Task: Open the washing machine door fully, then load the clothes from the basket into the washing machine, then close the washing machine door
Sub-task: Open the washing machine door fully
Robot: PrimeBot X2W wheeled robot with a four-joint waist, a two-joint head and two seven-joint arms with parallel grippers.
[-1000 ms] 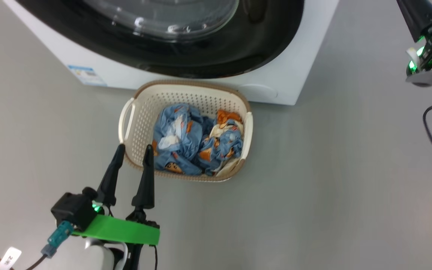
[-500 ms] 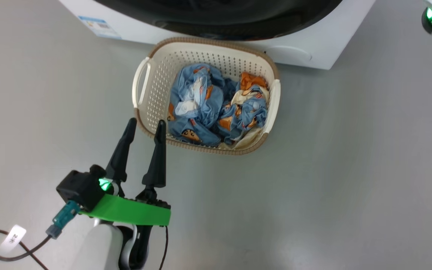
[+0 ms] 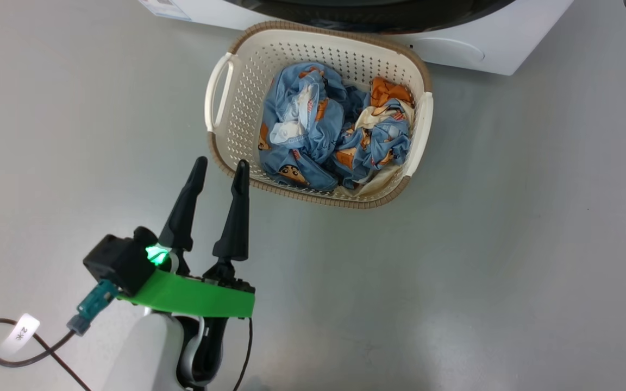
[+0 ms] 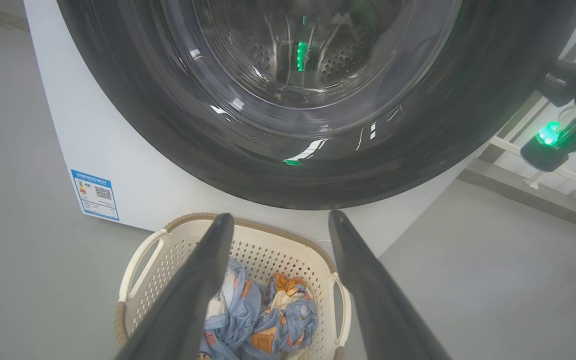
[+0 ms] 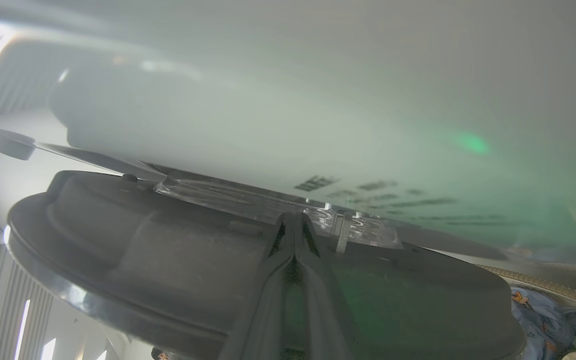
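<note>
Clothes (image 3: pixel 335 136) wait in the basket (image 3: pixel 245 92) on the floor (image 3: pixel 454 271) before the washing machine (image 4: pixel 133 165) as the right gripper (image 5: pixel 294 220), pressed together, points at the edge of the door (image 4: pixel 408 150), seemingly to pry it open, and the left gripper (image 3: pixel 220 163) hovers spread beside the basket.

Left gripper (image 3: pixel 221 162) jaws apart, right gripper (image 5: pixel 294 220) jaws together

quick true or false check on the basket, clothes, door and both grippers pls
1. The clothes lie in the basket. True.
2. The left gripper holds a piece of clothing. False: it is open and empty, beside the basket's rim.
3. The washing machine door is swung wide open. False: it covers the drum.
4. The right gripper is shut. True.
5. The basket stands on top of the washing machine. False: it stands on the floor in front of it.
</note>
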